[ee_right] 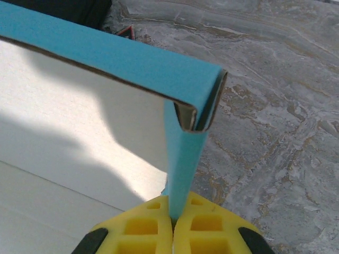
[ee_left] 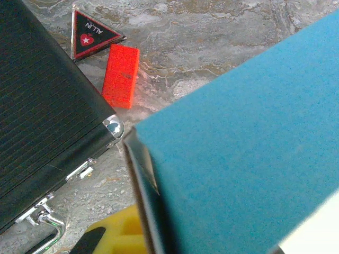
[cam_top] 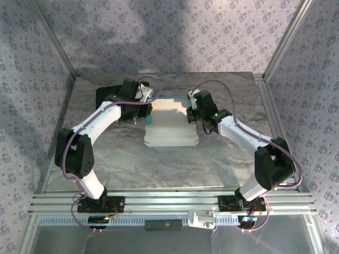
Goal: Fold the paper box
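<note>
White arms with black joints, purple cables, yellow gridded pincer fingers.

The paper box is cyan outside, white inside; the table looks marbled grey.

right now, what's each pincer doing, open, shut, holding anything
left pincer: shut, seemingly clamped on the paper box
right pincer: shut on a blue flap of the paper box

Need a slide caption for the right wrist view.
Right tool pinching a blue flap of the paper box over the table.
</note>
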Motion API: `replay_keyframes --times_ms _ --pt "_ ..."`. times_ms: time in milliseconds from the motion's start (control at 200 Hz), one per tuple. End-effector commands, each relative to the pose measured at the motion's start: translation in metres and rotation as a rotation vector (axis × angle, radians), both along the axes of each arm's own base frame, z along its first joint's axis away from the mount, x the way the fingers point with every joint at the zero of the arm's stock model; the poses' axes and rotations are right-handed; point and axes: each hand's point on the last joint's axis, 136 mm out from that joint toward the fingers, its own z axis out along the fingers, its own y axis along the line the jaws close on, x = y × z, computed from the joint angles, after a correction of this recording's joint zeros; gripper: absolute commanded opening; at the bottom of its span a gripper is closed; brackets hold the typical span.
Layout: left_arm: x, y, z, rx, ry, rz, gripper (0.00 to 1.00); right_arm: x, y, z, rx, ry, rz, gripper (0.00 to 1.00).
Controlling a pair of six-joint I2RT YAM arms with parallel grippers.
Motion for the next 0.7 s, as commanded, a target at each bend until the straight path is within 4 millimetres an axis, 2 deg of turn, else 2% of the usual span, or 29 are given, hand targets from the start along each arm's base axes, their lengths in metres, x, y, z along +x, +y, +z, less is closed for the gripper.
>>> replay_keyframes --times_ms 0,270,455,525,540,550,560,695 --pt "-0.017 -0.047 0.035 -0.127 -0.048 -0.163 0.0 -0.004 0.035 0.01 0.057 -0.046 0.079 0.14" --pt "-0.017 -0.049 0.038 -0.127 -0.052 -0.164 0.0 0.009 0.03 0.001 0.01 -0.03 -0.004 0.19" --pt "-0.016 -0.049 0.035 -0.117 -0.046 -0.151 0.0 0.012 0.026 0.0 -0.009 -0.039 -0.055 0.06" --pt "-0.015 -0.049 0.034 -0.107 -0.043 -0.135 0.0 0.01 0.021 -0.006 -0.044 -0.032 -0.095 0.0" --pt "-0.015 -0.049 0.033 -0.106 -0.04 -0.132 0.0 0.01 0.019 -0.008 -0.057 -0.03 -0.109 0.0" --pt "-0.015 -0.049 0.033 -0.105 -0.039 -0.13 0.0 0.014 0.021 0.002 -0.05 -0.049 -0.117 0.0" --pt "-0.014 -0.05 0.033 -0.103 -0.04 -0.128 0.0 0.015 0.021 0.003 -0.055 -0.053 -0.128 0.0" --pt "-0.011 -0.05 0.03 -0.077 -0.042 -0.069 0.0 0.015 0.002 -0.005 -0.209 -0.033 -0.295 0.0"
